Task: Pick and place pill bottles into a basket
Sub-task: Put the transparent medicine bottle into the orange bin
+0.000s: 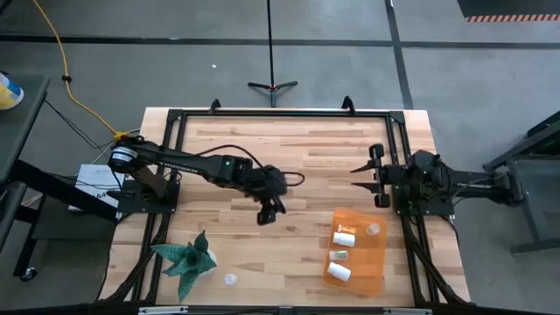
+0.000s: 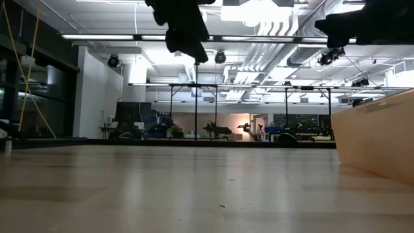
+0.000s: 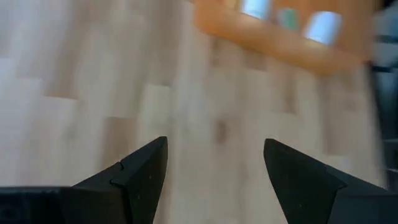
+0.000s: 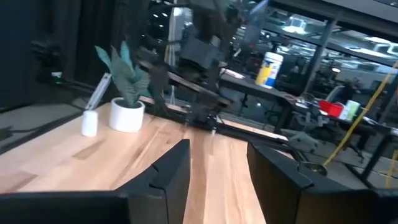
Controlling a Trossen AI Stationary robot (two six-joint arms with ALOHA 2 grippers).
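I count four pill bottles lying in the basket (image 1: 378,276) at the lower right of the overhead frame: an orange and a white bottle (image 1: 344,237) near the top of the basket, a third (image 1: 339,255) in the middle with a greenish label, and a fourth (image 1: 340,272) lower down. A pale round shape at the basket's upper right corner may be a fifth, but I cannot say for sure. One more bottle (image 1: 230,280) stands alone on the table (image 1: 306,157) at the lower middle of the overhead frame, just right of the potted plant (image 1: 186,256); in my right wrist picture that same bottle (image 4: 89,122) shows at the left, next to the plant's white pot (image 4: 127,114).

So I judge the job mostly done, with that lone bottle the only one I can see left to fetch.

My left tool (image 1: 269,213) hangs above the table in the middle of the overhead frame, between the plant and the basket, its fingers (image 3: 143,168) spread wide with nothing between them. My right tool (image 1: 366,165) sits at the right of the overhead frame, above the basket's top edge and clear of it. Its fingers (image 4: 171,168) stand apart with only bare table showing in the gap, so it carries nothing.
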